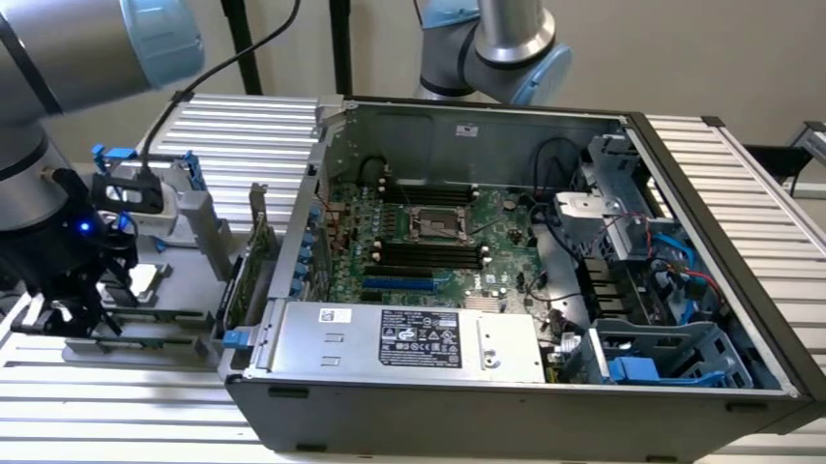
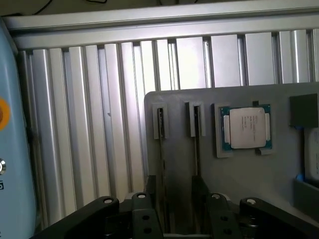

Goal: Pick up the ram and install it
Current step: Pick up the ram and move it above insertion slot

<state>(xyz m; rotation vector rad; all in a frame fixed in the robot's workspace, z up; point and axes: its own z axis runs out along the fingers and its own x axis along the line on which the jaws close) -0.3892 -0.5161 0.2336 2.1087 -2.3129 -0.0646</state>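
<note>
Now poised over the racked ram (image 2: 196,149), claw (image 2: 177,204) spread and empty

Far on the exterior view's left, hanging low above a grey holder (image 1: 162,333) on the slatted desk (image 1: 246,126), fingers wide apart, grasping nothing. Through the wrist view, hovering over one end of two narrow slots: the ram standing on edge in one, a matching stick (image 2: 162,149) in the other, just beside it yet apart. Racked upright, most likely, so the thin top edge faces the fingers and both flat sides are free for a pinch. Spread so wide, probably, to clear those sides. Cannot tell which stick lies closer to the pads. Next along the holder, a processor (image 2: 245,128) lying flat in its own pocket. Further to the exterior view's right, the open computer case (image 1: 516,411), laid on its side, presumably so the black memory slots (image 1: 420,256) on the motherboard face upward and can take a stick pressed straight down. No stick seated there, as far as can be told.
</note>
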